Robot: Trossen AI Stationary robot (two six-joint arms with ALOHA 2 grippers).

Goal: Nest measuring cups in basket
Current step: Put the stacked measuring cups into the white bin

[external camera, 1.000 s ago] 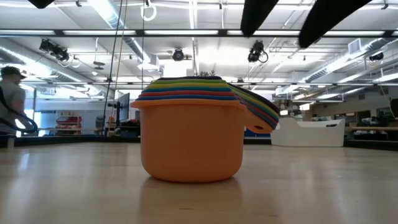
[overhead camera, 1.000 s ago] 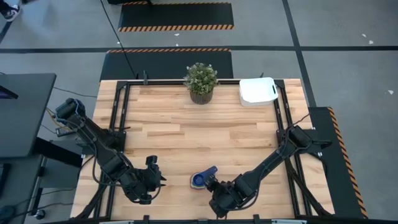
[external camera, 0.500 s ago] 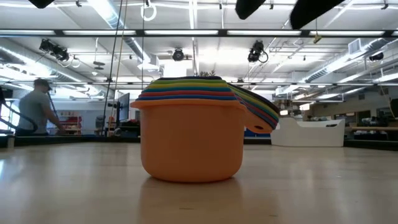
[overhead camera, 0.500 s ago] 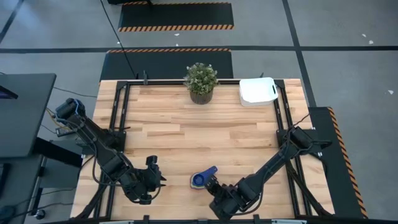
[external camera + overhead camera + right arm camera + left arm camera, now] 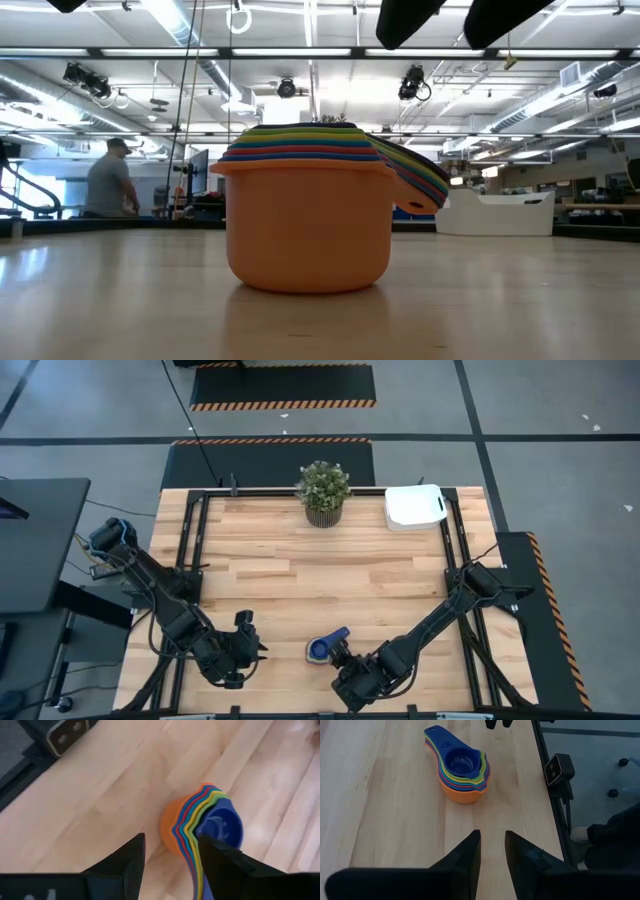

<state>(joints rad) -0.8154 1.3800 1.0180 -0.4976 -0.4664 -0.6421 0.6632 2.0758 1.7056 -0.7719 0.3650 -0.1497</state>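
The measuring cups [image 5: 322,646] stand nested in one stack on the table near its front edge, the orange one [image 5: 308,215] at the bottom and a blue one [image 5: 462,767] on top, with the handles fanned to one side. My right gripper [image 5: 170,852] hovers open just above and beside the stack [image 5: 202,827]; the low view shows its fingers [image 5: 450,15] well clear of the cups. My left gripper [image 5: 492,852] waits open to the stack's left [image 5: 246,635], holding nothing. The white basket [image 5: 414,506] sits at the far right corner.
A potted green plant [image 5: 323,490] stands at the middle of the far edge, left of the basket [image 5: 497,212]. Bare wood lies between the stack and the basket. A black camera mount [image 5: 558,770] sits at the table's front edge. A person [image 5: 110,185] moves in the room behind.
My right gripper has rolled a little at the wrist while staying over the stack, still open. The cups have not moved. A person in the background has walked across the room.
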